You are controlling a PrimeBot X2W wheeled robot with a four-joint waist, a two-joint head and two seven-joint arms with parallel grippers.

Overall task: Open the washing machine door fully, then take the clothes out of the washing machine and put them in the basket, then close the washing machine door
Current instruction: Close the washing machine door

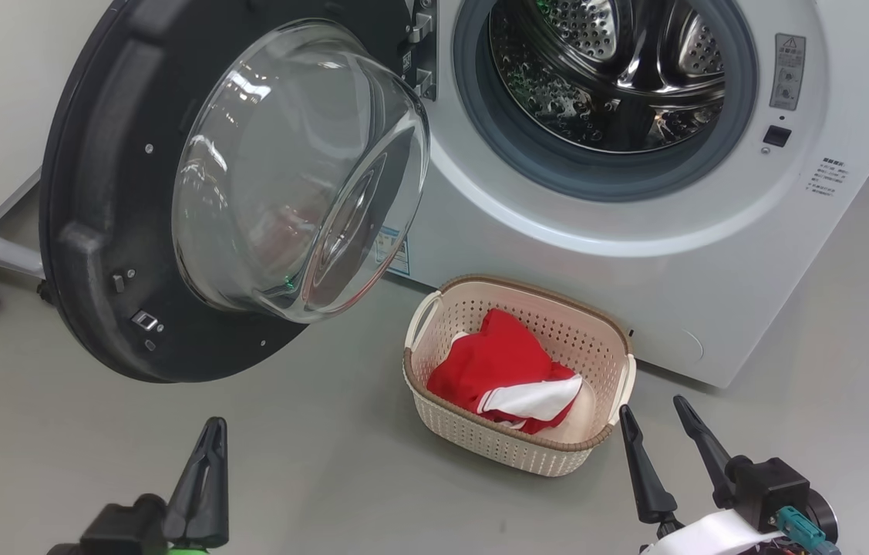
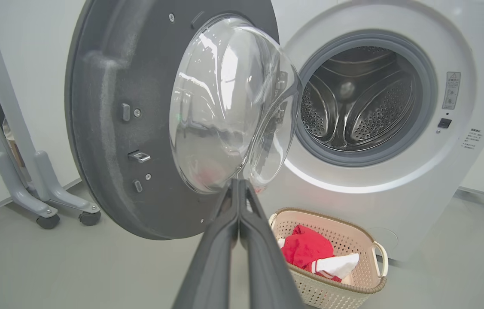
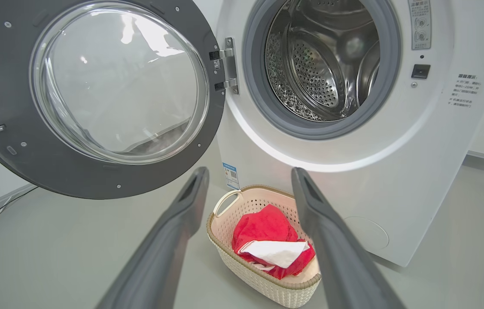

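Clothes (image 1: 502, 368) sit in the basket (image 1: 480, 445) beside my right end effector (image 1: 651, 406), spread wide and empty. My left end effector (image 1: 214, 425) is closed, empty.

Grey label (image 1: 787, 71): warning triangle; print too small to read.
Black print (image 1: 827, 177): illegible, on washing machine (image 1: 712, 270) front.
Blue sticker (image 3: 231, 176): small code square; text illegible.

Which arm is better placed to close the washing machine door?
Left. The left gripper, shut, points at the lower rim of the open washing machine door; the right gripper, open, hangs beside the basket.
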